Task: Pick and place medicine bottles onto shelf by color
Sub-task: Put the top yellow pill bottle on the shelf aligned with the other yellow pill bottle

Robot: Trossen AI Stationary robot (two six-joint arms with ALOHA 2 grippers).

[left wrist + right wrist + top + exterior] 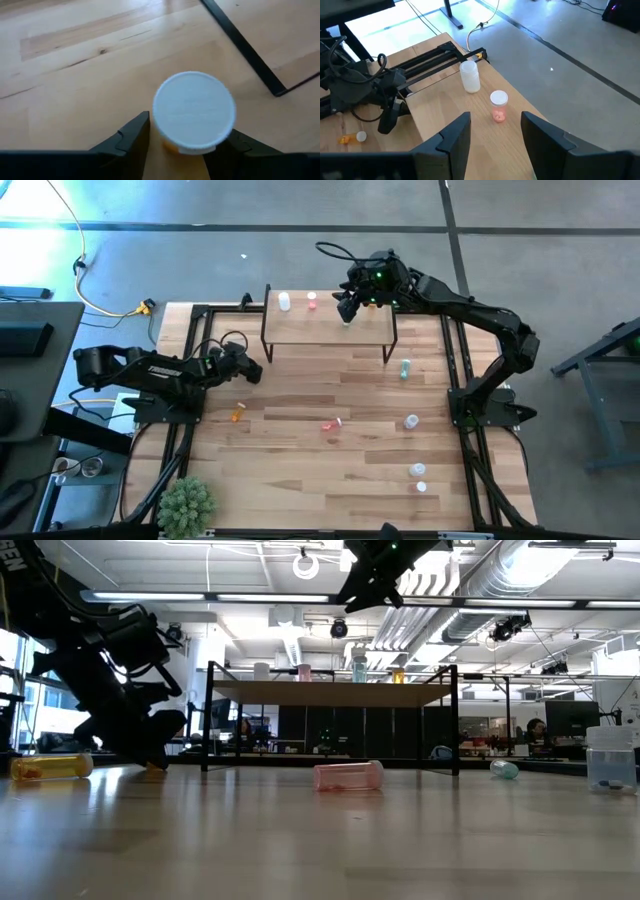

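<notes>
From above, your left gripper (pixel 248 369) is working low beside the shelf (pixel 328 327) leg, while your right gripper (pixel 347 308) is hovering over the shelf top near a white vial (pixel 285 302) and a pink vial (pixel 312 301); others are lying scattered on the table (pixel 300 480). At table height, a pink one (pixel 348 775) is lying on its side. Your left wrist is showing fingers flanking an orange vial (pixel 194 111), apparently closing on it though contact isn't clear. Your right wrist is showing jaws standing open, empty. Expect light, stiff, slick plastic; you're best gripping mid-body
</notes>
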